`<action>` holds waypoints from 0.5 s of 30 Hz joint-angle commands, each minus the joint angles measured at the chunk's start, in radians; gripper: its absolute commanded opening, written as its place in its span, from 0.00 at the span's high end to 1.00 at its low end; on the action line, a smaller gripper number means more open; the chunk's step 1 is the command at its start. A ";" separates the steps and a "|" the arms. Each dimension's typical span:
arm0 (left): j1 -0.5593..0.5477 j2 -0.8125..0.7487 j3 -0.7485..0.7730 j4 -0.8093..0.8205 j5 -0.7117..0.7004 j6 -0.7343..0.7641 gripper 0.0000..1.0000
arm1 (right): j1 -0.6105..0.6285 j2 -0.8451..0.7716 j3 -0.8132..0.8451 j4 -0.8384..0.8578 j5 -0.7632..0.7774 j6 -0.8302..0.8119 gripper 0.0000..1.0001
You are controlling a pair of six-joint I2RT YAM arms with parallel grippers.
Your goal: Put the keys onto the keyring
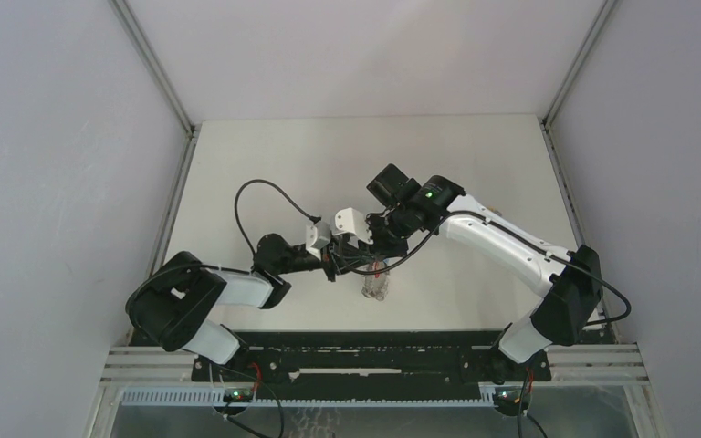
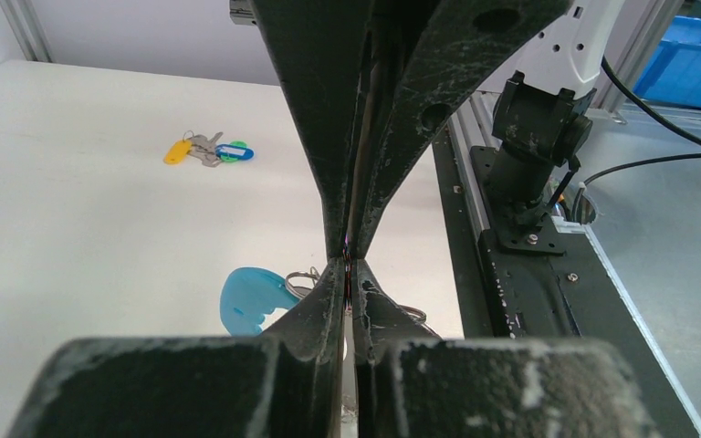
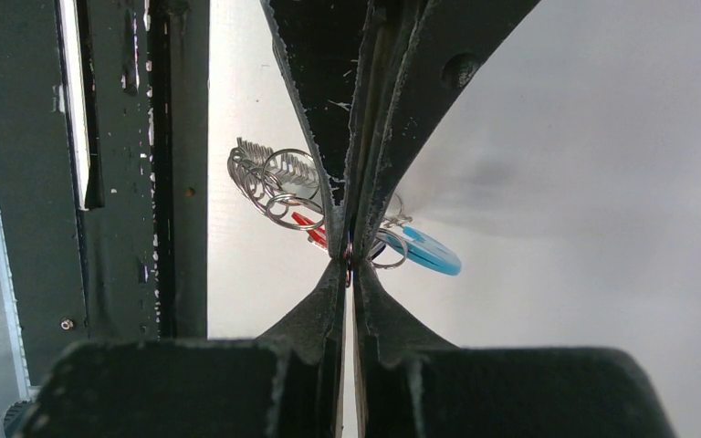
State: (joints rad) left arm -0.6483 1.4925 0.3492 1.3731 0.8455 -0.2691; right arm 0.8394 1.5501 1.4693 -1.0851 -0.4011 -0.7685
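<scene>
The keyring (image 3: 278, 187), a tangle of silvery wire rings, hangs off the tips of my right gripper (image 3: 348, 260), whose jaws are pressed tight together on one thin ring of it; a light blue tag (image 3: 429, 251) and a small red piece (image 3: 307, 224) dangle from the same bunch just beside my fingers. From above, the bunch (image 1: 379, 285) sits right under the spot where my two grippers meet, near the front middle of the table (image 1: 265, 155). My left gripper (image 2: 347, 265) is closed to a hairline slit, right next to the blue tag and rings; I cannot tell whether any wire is caught in it. The keys (image 2: 205, 149), with yellow and blue-green heads, lie flat on the table well apart from both grippers
</scene>
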 commanded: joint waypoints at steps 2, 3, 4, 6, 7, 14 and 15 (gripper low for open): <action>-0.004 -0.014 0.051 -0.023 0.036 0.028 0.95 | 0.000 -0.045 0.043 0.024 0.005 0.012 1.00; -0.004 -0.018 0.051 -0.026 0.037 0.028 0.97 | -0.001 -0.047 0.042 0.024 0.007 0.012 1.00; -0.004 -0.020 0.051 -0.031 0.040 0.030 0.99 | -0.003 -0.047 0.041 0.024 0.010 0.013 1.00; -0.004 -0.028 0.051 -0.042 0.044 0.035 1.00 | -0.007 -0.048 0.037 0.026 0.010 0.015 1.00; -0.004 -0.030 0.050 -0.047 0.044 0.036 1.00 | -0.010 -0.049 0.033 0.029 0.009 0.016 1.00; -0.004 -0.066 0.047 -0.106 0.034 0.066 1.00 | -0.027 -0.068 0.015 0.048 0.003 0.019 1.00; -0.004 -0.076 0.045 -0.114 0.027 0.070 1.00 | -0.029 -0.075 0.010 0.055 0.003 0.019 1.00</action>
State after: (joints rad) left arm -0.6483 1.4601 0.3576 1.3056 0.8566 -0.2348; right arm 0.8246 1.5463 1.4689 -1.0832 -0.4007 -0.7620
